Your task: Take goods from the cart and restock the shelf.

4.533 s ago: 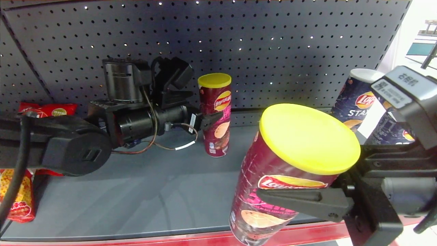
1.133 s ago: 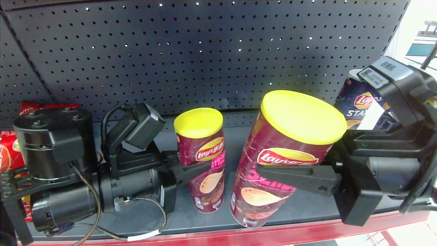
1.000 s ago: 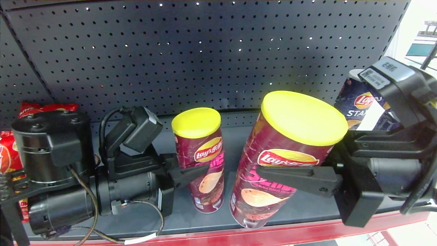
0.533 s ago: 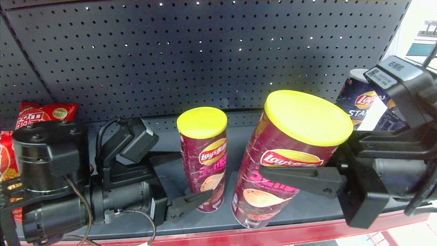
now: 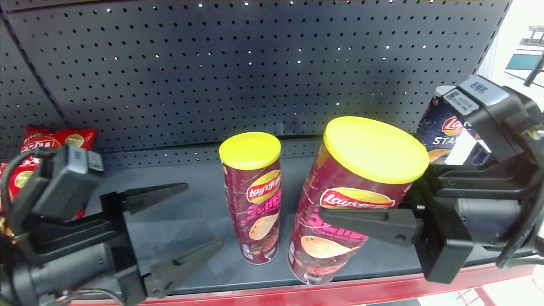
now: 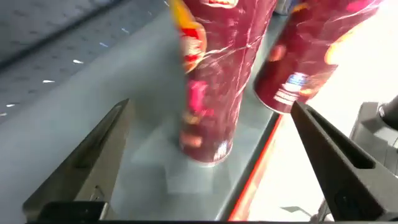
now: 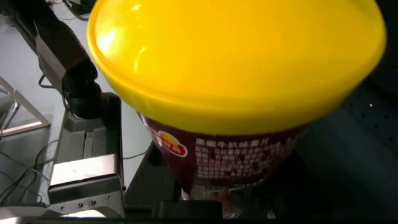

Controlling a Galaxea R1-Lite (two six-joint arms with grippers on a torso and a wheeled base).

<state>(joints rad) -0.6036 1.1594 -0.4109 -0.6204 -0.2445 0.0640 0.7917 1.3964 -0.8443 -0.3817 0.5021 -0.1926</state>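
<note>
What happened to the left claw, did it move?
Yes. The left gripper stayed open, moved away from the smaller can and pulled back leftward, toward the red snack bags.

Blue can (image 5: 437, 127) half behind the right arm (image 5: 501, 127); red bags (image 5: 46, 137) partly off-frame.

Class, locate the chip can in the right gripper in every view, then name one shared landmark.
Head view: centre-right, the held can, tilted, in the right gripper.
Left wrist view: upper right, beyond the standing can.
Right wrist view: centre, yellow lid nearest.
Shared landmark: the perforated back panel, seen in head and right wrist views.
</note>
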